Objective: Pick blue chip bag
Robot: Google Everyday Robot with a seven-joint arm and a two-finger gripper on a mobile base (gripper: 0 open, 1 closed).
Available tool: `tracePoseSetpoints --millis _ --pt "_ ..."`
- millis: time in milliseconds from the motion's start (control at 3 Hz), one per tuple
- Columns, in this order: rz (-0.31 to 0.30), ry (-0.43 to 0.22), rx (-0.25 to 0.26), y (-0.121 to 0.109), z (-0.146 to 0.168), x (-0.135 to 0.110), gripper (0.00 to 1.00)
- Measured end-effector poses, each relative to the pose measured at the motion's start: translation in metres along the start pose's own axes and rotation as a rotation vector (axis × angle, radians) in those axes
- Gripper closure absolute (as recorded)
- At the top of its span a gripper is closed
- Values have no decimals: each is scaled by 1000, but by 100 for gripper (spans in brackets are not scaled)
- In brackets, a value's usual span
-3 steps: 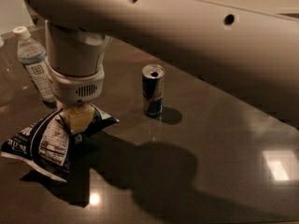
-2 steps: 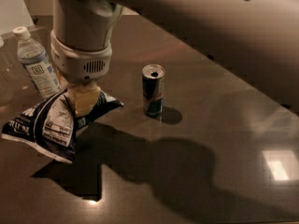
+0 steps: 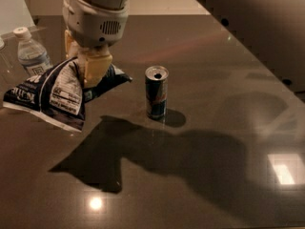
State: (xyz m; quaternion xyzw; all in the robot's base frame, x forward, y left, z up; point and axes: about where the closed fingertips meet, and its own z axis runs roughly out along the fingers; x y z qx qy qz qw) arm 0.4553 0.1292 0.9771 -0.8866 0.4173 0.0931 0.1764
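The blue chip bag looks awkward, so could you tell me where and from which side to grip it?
Grip the blue chip bag by its crumpled upper edge, from above: the foil bunches thin there. The tool is clamped on that spot, left of the drink can.

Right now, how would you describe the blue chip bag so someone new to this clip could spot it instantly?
At the left of the dark table, the claw is clamped on the blue chip bag. It is crinkled navy foil with a white label panel, unlike the slim can and the clear water bottle.
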Motion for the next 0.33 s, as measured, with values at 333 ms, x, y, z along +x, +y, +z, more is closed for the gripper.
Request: tracePoseSetpoints --millis 333 --pt "-3 -4 17 -4 -2 -2 100"
